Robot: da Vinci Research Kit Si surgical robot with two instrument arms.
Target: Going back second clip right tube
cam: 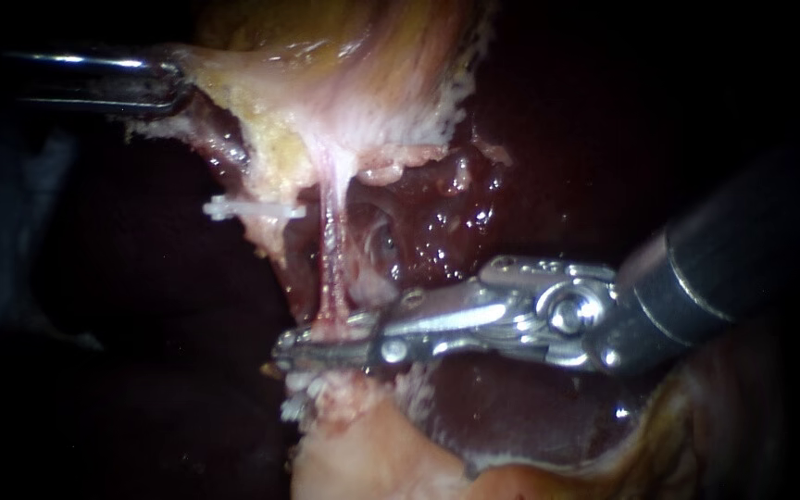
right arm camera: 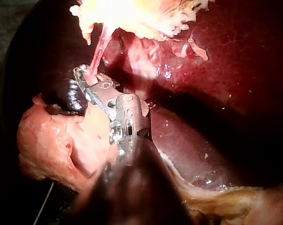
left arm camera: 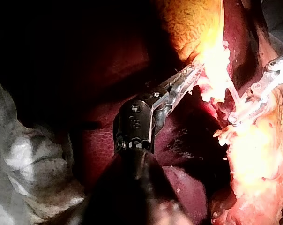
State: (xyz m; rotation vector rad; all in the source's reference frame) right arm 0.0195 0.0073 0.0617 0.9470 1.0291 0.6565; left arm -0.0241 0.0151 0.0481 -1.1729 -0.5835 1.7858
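Right instrument (cam: 326,344), hand clenched across base of taut right tube (cam: 331,250): best to release fully, then back out straight w/o snagging. Left instrument (cam: 170,85), hand grasping gallbladder (cam: 326,56), gives tension.

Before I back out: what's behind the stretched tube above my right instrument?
Behind the tube, wet dark-red liver and a shadowed hollow show. A white clip sits on tissue to the tube's left. The tube's lower end is covered by the right instrument.

Left instrument (cam: 173,88) shaft cropped; dim
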